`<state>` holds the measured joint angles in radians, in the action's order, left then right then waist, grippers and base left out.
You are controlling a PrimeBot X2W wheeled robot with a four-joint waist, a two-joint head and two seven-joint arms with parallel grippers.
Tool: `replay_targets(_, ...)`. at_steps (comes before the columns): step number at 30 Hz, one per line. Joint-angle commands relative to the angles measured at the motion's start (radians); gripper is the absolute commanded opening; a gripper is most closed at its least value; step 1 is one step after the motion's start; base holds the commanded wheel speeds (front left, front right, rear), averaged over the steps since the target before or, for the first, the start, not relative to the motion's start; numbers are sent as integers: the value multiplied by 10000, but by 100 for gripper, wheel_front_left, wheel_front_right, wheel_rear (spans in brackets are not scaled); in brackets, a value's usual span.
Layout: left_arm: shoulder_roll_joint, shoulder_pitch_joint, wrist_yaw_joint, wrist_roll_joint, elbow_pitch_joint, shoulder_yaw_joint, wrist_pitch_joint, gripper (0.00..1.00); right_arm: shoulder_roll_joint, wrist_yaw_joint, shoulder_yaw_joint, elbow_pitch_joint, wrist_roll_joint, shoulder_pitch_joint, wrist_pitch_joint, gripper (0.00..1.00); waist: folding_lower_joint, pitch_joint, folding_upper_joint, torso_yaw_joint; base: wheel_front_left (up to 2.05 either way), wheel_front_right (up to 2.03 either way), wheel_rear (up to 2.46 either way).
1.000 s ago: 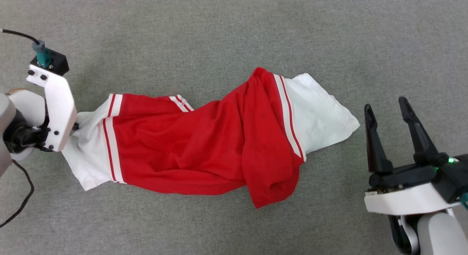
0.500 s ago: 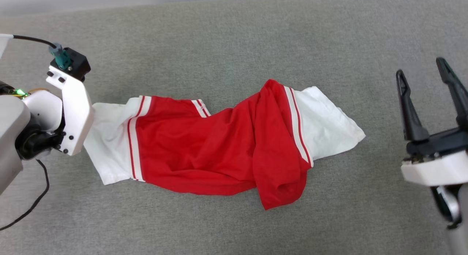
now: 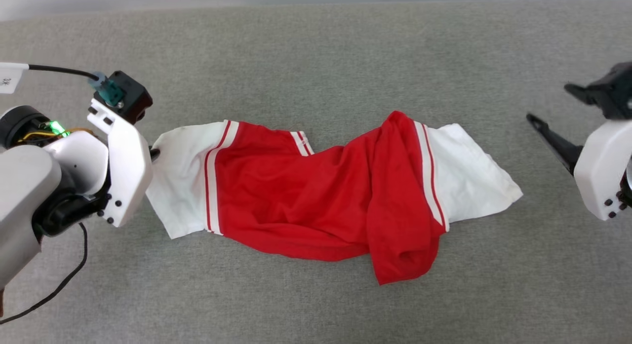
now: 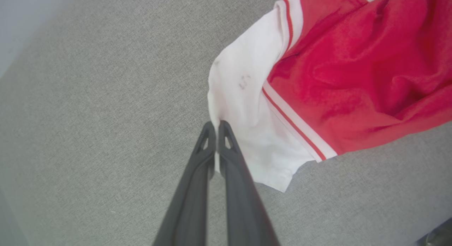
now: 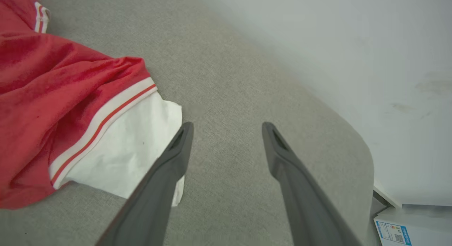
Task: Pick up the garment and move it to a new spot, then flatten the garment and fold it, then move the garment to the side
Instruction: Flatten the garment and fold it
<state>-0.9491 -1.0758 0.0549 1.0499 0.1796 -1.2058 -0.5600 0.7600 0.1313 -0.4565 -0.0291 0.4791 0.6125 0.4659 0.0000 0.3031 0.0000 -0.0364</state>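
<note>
At the far left we see a black cable [image 3: 59, 69] running to the left arm's wrist, above the grey cloth surface [image 3: 316, 48] that carries everything. Our left gripper [image 4: 215, 126] has its fingers pressed together on the edge of the shirt's white sleeve, with a strip of white cloth caught between them. The shirt [image 3: 306, 201] lies rumpled across the middle of the surface, its red body between two white sleeves and one red fold lapped over toward the right sleeve. Our right gripper [image 5: 227, 127] hangs with its fingers wide apart, near that sleeve's corner but apart from it. Beyond it we see a pale wall [image 5: 353, 45] and a white box [image 5: 409, 225] past the surface's rounded edge
</note>
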Motion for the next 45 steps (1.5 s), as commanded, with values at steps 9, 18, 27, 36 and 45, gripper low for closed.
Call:
replay_targets(9, 98, -366, -271, -333, -623, 161, 206, 0, 885, -11, -2629, 870, 2545, 2009, 4026, 100, 0, 720, 0, 614, 0, 0, 0)
replay_targets(18, 189, -623, -262, -467, -727, 299, 365, 0, -89, -11, -3625, 2796, 2760, 2652, 3504, 100, 0, 1378, 0, 873, 0, 0, 0)
replay_targets(27, 266, -420, -260, -369, -436, 311, 636, 0, -586, -7, -5211, 3795, 3299, 2502, 2186, 0, 0, 1401, 0, 806, 0, 0, 0)
replay_targets(36, -90, -25, -277, -175, -364, 620, 1651, 0, 576, -11, -5005, 3140, 3479, 3191, -664, 0, 0, 119, 0, 437, 0, 0, 0)
replay_targets(45, -525, -210, -578, -294, -922, 1228, 2809, 0, 1768, -12, -3860, 2201, 3172, 3236, -2303, 0, 0, -1026, 0, 112, 0, 0, 0)
